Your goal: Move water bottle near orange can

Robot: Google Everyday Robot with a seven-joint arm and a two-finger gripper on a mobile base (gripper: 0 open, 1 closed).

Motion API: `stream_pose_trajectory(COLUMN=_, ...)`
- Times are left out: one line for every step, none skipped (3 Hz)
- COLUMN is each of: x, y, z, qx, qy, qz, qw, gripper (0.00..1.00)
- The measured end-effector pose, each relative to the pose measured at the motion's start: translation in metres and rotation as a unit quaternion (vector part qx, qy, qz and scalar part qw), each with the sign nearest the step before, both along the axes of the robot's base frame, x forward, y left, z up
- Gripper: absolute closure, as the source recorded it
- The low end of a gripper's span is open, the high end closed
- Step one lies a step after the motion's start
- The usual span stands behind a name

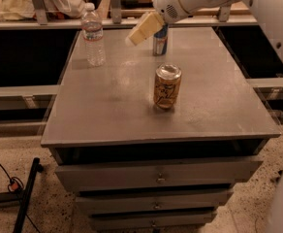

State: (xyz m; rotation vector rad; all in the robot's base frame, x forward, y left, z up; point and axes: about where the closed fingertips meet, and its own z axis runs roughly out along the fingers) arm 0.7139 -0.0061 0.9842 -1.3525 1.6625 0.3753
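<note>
Water bottle point(93, 33) stands at the gray tabletop's point(107, 115) far-left corner, orange can point(167, 86) near center; the gripper point(142, 29), opening unclear, hangs above the far edge.

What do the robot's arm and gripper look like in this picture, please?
The arm is glossy white with thick, rounded segments and a patch of small dark holes near the wrist. The gripper, over the back of the table, is a pale cream, blocky wedge. No cables show.
</note>
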Motion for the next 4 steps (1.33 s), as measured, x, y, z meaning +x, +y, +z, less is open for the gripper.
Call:
stream_pose_trajectory(x=0.028, y=0.035, z=-0.008, qx=0.051, qy=0.004, qz=0.018, qw=0.9985, gripper=0.00)
stream_pose_trajectory(x=0.043, y=0.075, z=-0.016, qx=0.088, qy=0.010, qz=0.043, qw=0.9951, gripper=0.00)
stream_pose_trajectory(x=0.055, y=0.106, z=-0.025, qx=0.105, qy=0.009, qz=0.054, qw=0.9929, gripper=0.00)
stream_pose_trajectory(x=0.066, y=0.133, z=-0.032, qx=0.111, qy=0.001, qz=0.059, qw=0.9921, gripper=0.00)
